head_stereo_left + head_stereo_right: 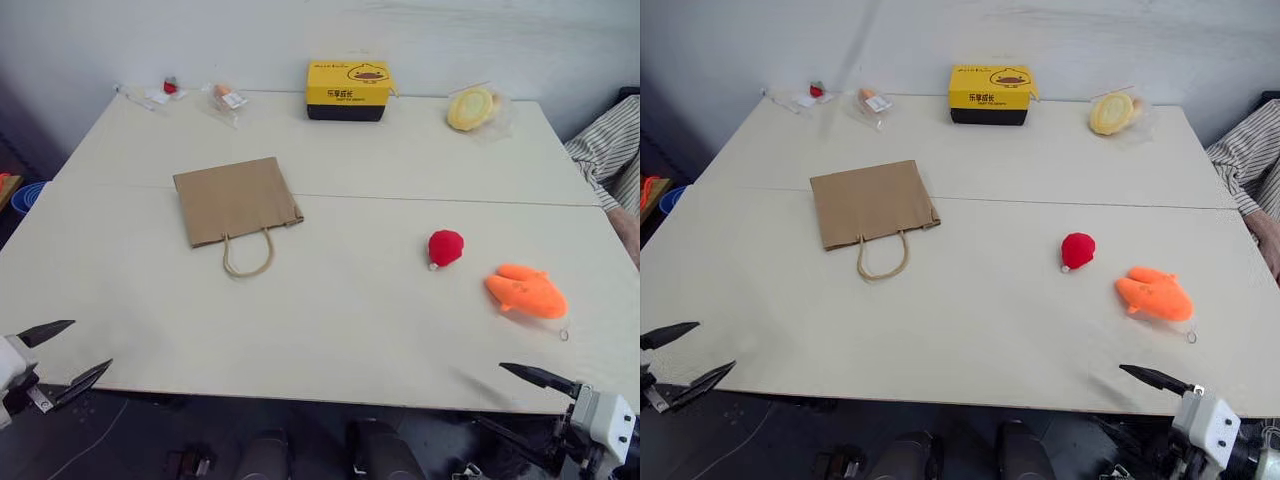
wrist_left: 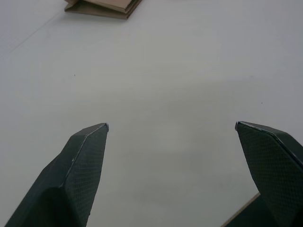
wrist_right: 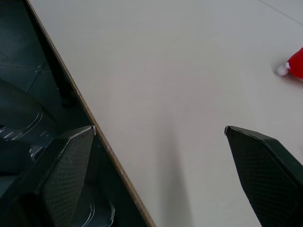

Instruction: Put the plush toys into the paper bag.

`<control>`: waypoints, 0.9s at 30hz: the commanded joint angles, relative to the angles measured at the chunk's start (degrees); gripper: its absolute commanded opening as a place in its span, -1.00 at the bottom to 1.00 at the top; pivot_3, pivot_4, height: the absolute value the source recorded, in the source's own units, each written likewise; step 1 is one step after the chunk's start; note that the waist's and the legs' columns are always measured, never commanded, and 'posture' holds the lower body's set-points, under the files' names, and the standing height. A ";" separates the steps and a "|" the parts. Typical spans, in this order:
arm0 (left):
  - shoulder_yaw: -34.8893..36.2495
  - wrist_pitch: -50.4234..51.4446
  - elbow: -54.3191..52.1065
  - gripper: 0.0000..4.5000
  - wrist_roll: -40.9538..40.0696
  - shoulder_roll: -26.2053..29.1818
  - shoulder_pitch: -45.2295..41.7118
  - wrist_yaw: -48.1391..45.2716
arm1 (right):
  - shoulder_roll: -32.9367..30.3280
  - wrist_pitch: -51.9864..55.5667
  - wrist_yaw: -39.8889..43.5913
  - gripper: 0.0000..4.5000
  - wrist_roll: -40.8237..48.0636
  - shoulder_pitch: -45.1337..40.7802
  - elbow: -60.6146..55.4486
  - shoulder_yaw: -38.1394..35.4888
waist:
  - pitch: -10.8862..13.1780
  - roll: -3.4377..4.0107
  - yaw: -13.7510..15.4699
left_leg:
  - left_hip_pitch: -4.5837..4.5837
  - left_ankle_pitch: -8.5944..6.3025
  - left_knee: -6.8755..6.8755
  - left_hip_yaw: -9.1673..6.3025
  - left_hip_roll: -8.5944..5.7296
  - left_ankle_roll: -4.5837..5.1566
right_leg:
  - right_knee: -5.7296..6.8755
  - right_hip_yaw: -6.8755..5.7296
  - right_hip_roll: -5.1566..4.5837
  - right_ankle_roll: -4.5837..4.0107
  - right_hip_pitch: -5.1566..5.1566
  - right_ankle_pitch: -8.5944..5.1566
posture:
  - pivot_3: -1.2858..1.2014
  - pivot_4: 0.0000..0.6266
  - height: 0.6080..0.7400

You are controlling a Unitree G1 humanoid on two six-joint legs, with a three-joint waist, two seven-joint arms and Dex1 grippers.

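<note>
A pale desk [image 1: 330, 300] is seen. On it, a brown paper bag [image 1: 235, 200] is laid flat at left, with a red plush toy [image 1: 445, 247] and an orange plush toy [image 1: 527, 291] at right. A yellow-and-black box [image 1: 348, 90], a wrapped yellow item [image 1: 472, 108] and 2 small packets [image 1: 228, 97] are placed along the far edge.

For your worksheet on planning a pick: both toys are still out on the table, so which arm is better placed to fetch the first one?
Probably the right. The right gripper, open, sits near the orange fish toy and the red ball toy; the left gripper is on the paper bag's side.
</note>
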 commanded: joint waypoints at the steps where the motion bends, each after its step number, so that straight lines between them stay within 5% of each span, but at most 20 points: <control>1: -0.27 -0.13 -1.63 1.00 -1.57 1.09 -0.78 -1.30 | -0.06 0.85 -0.39 0.99 1.08 -2.76 -1.41 1.59 | 0.00 0.00 0.00 | 0.00 0.00 0.00 0.00 0.00 -0.01 | -0.01 0.00 0.00 0.00 0.00 0.00 | 0.03 -0.52 1.00; 5: -1.47 10.28 -5.57 1.00 -6.14 3.00 -1.97 -1.96 | 1.09 4.41 -2.88 0.99 2.81 -4.86 -7.01 4.91 | 0.06 0.10 0.15 | 0.00 -0.01 0.00 -0.02 0.01 -0.01 | 0.01 -0.03 0.00 -0.01 0.00 0.00 | 0.03 -0.52 1.00; 10: -6.44 24.95 -9.31 1.00 -11.84 6.11 -13.53 2.28 | 4.63 14.44 -14.99 0.99 5.76 -14.16 -17.80 11.24 | 0.08 0.14 0.24 | -0.02 0.04 0.10 -0.11 0.03 -0.10 | 0.16 -0.15 0.00 -0.01 0.00 0.00 | 0.03 -0.52 1.00; 18: -29.00 8.82 5.46 1.00 8.49 6.37 -40.76 3.35 | 9.57 16.24 -20.91 0.99 1.46 -25.04 -17.80 18.77 | -0.01 0.17 0.13 | -0.41 0.07 0.08 -0.05 0.01 -0.26 | 0.21 -0.17 0.08 0.03 -0.48 0.02 | 0.03 -0.52 1.00; 21: -34.55 1.91 15.75 1.00 14.58 3.30 -50.70 6.24 | 10.28 15.96 -20.78 0.99 1.21 -25.69 -17.03 19.88 | -0.02 0.14 0.18 | -1.23 0.37 0.45 -0.03 -0.02 -0.67 | 0.52 -0.21 0.13 0.14 -1.27 0.08 | 0.03 -0.52 1.00; 27: -42.26 -13.49 30.83 1.00 21.37 2.62 -60.93 2.61 | 11.86 13.49 -21.13 0.99 -0.27 -24.44 -14.86 19.82 | 0.00 0.07 -0.32 | -1.31 0.38 0.74 0.31 -0.02 -0.54 | 1.00 -0.06 0.17 0.23 -1.40 0.13 | 0.03 -0.52 1.00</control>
